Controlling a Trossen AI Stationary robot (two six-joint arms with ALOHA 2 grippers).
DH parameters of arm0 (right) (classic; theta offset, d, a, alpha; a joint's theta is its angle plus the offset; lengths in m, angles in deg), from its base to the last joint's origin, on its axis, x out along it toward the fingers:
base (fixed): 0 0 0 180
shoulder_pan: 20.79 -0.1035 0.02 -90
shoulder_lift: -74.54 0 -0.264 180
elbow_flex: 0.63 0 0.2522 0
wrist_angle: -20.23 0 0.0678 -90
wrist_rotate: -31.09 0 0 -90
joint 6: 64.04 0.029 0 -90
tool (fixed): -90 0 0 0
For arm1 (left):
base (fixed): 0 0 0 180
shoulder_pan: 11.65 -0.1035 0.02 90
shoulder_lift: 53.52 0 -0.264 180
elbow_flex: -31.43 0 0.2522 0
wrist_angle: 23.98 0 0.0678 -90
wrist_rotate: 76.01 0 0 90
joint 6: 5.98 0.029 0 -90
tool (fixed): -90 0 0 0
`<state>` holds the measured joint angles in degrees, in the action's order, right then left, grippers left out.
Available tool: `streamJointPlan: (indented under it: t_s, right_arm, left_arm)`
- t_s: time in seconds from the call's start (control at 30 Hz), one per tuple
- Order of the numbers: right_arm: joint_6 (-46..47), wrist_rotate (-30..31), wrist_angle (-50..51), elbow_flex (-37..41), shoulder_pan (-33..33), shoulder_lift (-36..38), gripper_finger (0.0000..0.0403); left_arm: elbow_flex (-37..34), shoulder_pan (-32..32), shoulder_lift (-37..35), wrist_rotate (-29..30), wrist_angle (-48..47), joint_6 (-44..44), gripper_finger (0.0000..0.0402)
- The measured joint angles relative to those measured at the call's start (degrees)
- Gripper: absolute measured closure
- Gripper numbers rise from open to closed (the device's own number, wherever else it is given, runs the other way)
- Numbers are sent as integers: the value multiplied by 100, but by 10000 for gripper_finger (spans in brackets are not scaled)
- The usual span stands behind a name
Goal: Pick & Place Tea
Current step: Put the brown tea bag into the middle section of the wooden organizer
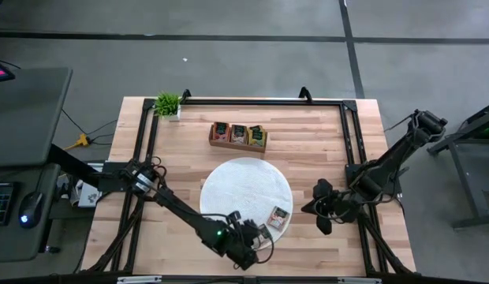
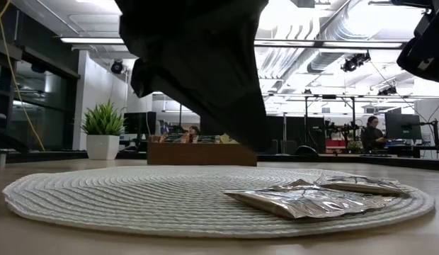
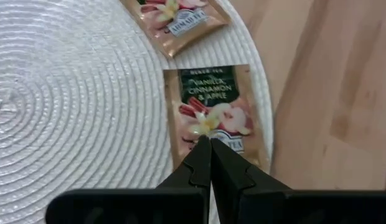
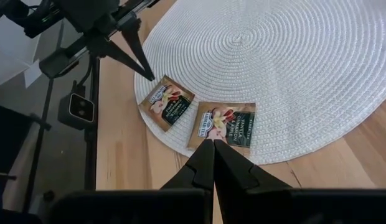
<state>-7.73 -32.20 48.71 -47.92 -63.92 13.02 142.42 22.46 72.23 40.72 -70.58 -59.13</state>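
White woven mat (image 1: 246,189) carries two tea packets (image 1: 278,216) at its front-right edge. I see my left gripper (image 3: 210,144) pressed together, its tips over one packet (image 3: 211,112), perhaps touching it. My right gripper (image 4: 213,144), also pinched closed, hovers beside the mat.

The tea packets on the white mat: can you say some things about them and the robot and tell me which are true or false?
1. Two tea packets lie at the white mat's edge. True.
2. The left gripper has its fingers wide open. False: they are shut.
3. The wooden tray sits on the mat. False: it stands on the table beyond the mat.
4. A small green plant stands at a table corner. True.
5. The right gripper holds a packet. False: it is shut on nothing.
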Motion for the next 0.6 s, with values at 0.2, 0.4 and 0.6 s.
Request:
streamJointPlan:
  t_s: [0.2, 0.4, 0.6]
  right_arm:
    - [-84, 102, 3, 0, 0, 0, 403]
    - [-86, 101, 0, -2, 0, 0, 403]
    - [412, 65, -113, -2, 2, -14, 403]
  left_arm:
    - [-17, 3, 311, -124, 299, 38, 401]
    - [17, 2, 501, -368, 683, -32, 401]
    - [33, -36, 713, -541, 703, -310, 402]
